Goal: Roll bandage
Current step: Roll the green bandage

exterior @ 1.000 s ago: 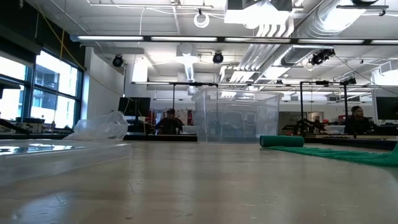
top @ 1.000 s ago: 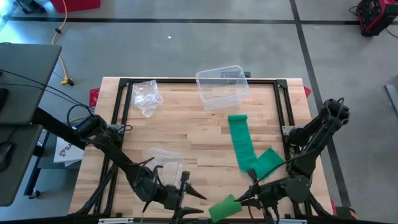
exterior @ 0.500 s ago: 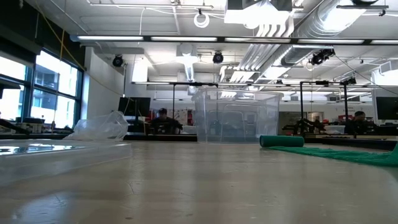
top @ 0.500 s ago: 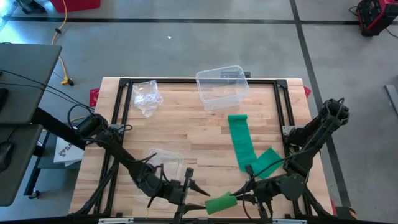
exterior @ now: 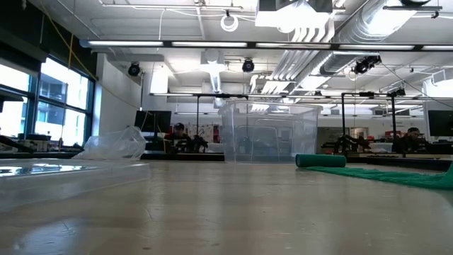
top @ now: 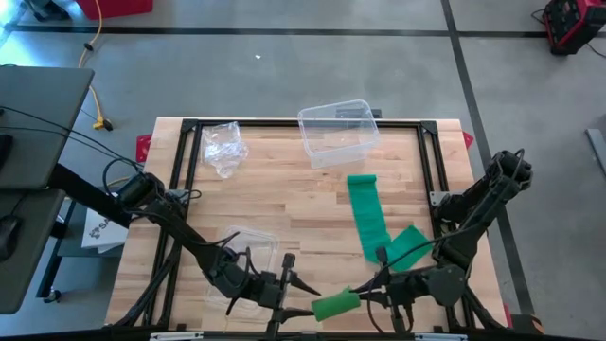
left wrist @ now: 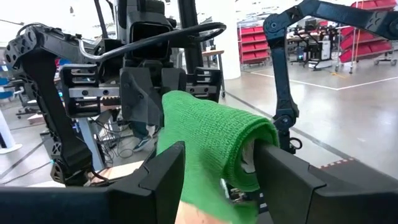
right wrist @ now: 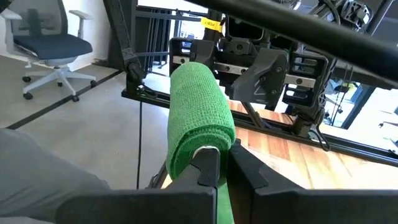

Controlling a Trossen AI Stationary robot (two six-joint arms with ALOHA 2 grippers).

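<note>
The green bandage is partly wound into a roll (top: pixel 336 305) that hangs in the air near the table's front edge. A separate teal bandage lies flat on the wood toward the far right, and its far end (exterior: pixel 320 161) is curled. My right gripper (top: pixel 365 296) is shut on the roll's right end. My left gripper (top: pixel 305 289) comes from the left, open. In the left wrist view the roll (left wrist: pixel 211 143) fills the gap between its two fingers. My right gripper pinches the roll's near end (right wrist: pixel 205 152), by the pale core, between its two fingers. The fingers come level from the table's right and lie along the roll, which sticks out ahead of them, clear of the table. My left gripper has one finger (left wrist: pixel 165 177) on each side of the roll's other end; I cannot tell whether they touch it.
A clear plastic bin (top: pixel 336 133) stands at the far middle. A crumpled clear bag (top: pixel 224 147) lies at the far left. A clear shallow tray (top: pixel 248 248) lies under my left arm. A black frame rail (top: pixel 284 123) runs around the tabletop.
My left gripper has swung toward the table's right, up to the roll, whose free end now stands between its fingers. The roll has shifted a little toward the far edge in my right gripper's hold.
</note>
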